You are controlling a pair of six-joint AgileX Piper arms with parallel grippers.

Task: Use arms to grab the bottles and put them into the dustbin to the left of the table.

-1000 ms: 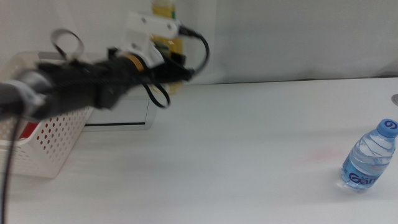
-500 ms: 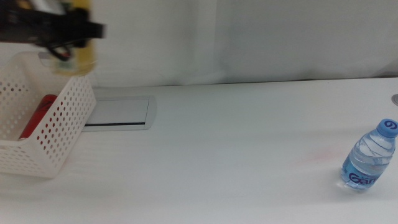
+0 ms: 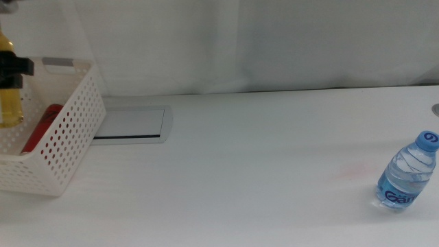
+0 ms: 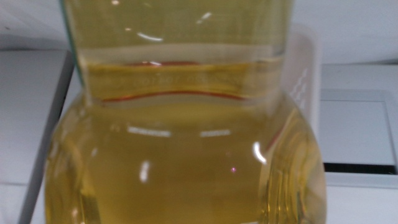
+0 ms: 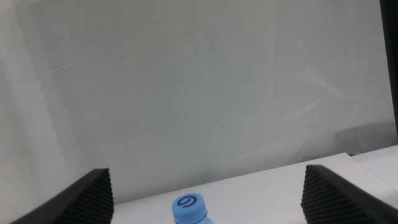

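Note:
The orange juice bottle [image 3: 7, 96] hangs at the far left edge of the middle view, over the white perforated dustbin [image 3: 65, 147]. My left gripper [image 3: 14, 66] is shut on it, and only a black part of the gripper shows. The bottle [image 4: 186, 143] fills the left wrist view and hides the jaws there. A red cola can [image 3: 40, 129] lies inside the dustbin. The small water bottle [image 3: 407, 173] with a blue cap stands on the table at the right. My right gripper [image 5: 205, 171] is open above and in front of it, with the blue cap [image 5: 189, 204] ahead of its jaws.
A flat grey panel [image 3: 130, 123] is set into the white table [image 3: 260, 171] just right of the dustbin. A white curtain backs the table. The dustbin's grey tab [image 3: 60, 64] sits on its far rim.
The left arm swung left with the orange juice bottle, from above the grey panel to over the dustbin, and has mostly left the middle view. The water bottle has not moved.

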